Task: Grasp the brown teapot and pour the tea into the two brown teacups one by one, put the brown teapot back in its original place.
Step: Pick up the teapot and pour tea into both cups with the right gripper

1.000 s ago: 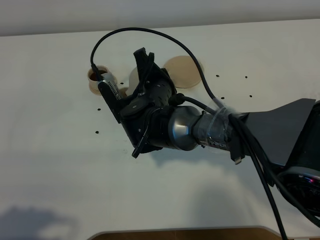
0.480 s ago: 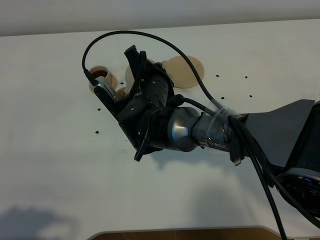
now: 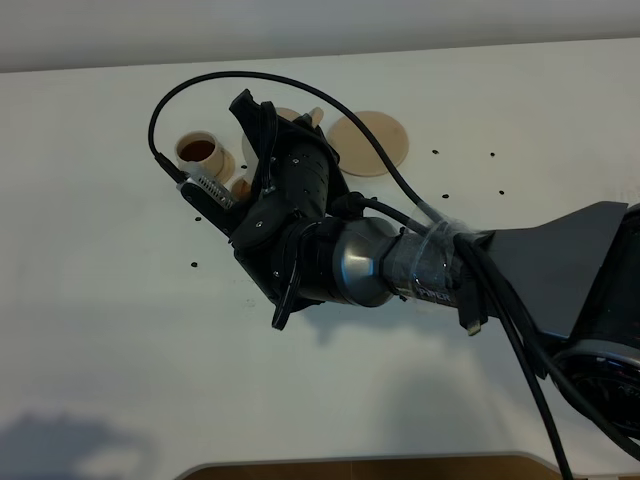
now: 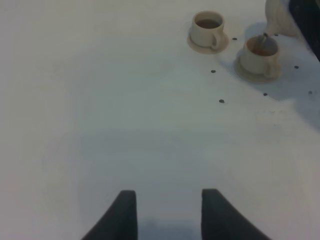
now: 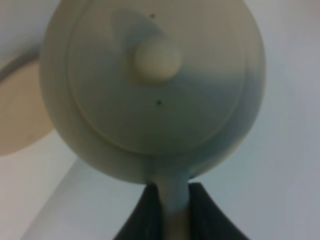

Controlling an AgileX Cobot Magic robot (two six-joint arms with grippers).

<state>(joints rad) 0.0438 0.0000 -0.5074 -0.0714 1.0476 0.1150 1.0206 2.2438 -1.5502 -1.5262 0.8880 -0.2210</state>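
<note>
Brown teapot (image 5: 150,90): one, held above the desk (image 3: 100,300) close to its far edge, left of the middle, seen from above its lid.
Right pincer (image 5: 169,200): clenched on the teapot's loop handle (image 5: 170,192), a finger on either side of it.
Left pincer (image 4: 167,212): released, fingers spread with nothing between them, over bare desk and well apart from the cups.
Nearer arm: the right one, which already carries the pot.
Long axis: handle to spout runs away from the right pincer, toward the far left corner; the spout itself is hidden in the right wrist view.
Key relation: the spout hangs just over the inner teacup (image 4: 259,54), with a thin thread between the two; probably the second pour.
Outer teacup (image 3: 199,152): apart from the pot, toward the far left corner, already holding dark tea (image 4: 207,23).
Way home: the bare saucer (image 3: 368,143) lies along the far edge, toward the right corner from the pot; likely its resting place.
Counts: one teapot, two teacups each on its own saucer, one bare saucer, two pincers.
</note>
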